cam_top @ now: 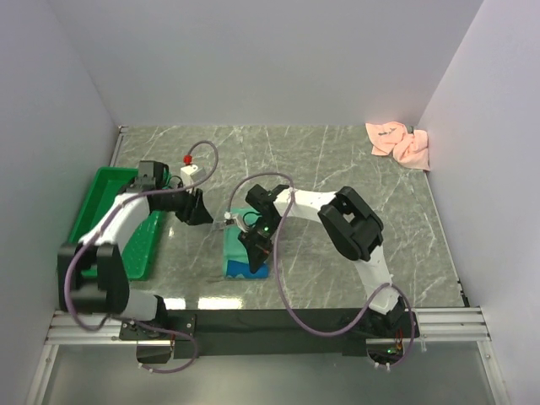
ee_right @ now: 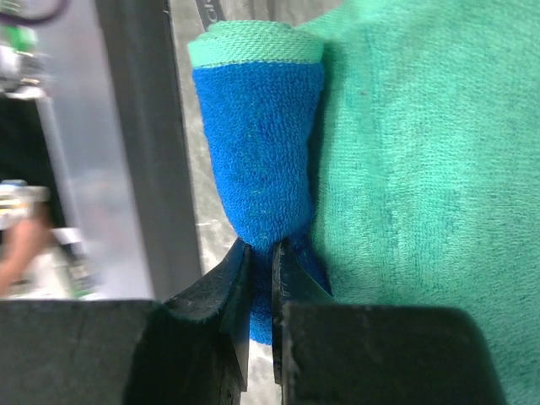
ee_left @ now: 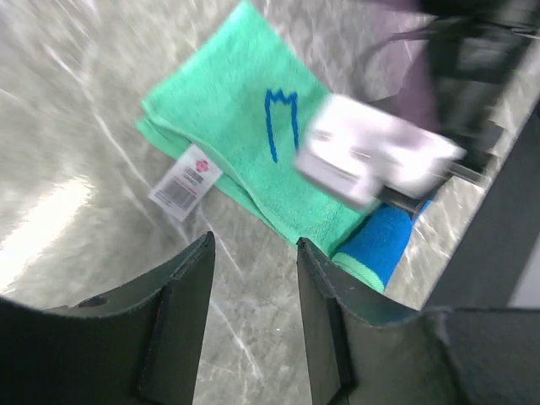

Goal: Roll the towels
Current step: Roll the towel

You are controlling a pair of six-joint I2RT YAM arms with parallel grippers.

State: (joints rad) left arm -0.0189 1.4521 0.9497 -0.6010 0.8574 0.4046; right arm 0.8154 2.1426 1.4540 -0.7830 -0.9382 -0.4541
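A green towel with a blue underside lies on the table's near middle, its near edge rolled into a blue roll. It shows in the left wrist view with a white tag and the roll. My right gripper is shut on the blue roll, pinching its end; in the top view it sits over the towel. My left gripper is open and empty, above bare table left of the towel. A pink towel lies crumpled at the far right.
A green bin stands at the left edge beside the left arm. The left arm's white wrist camera, with a red top, sits behind the left gripper. White walls enclose the table on three sides. A black rail runs along the near edge.
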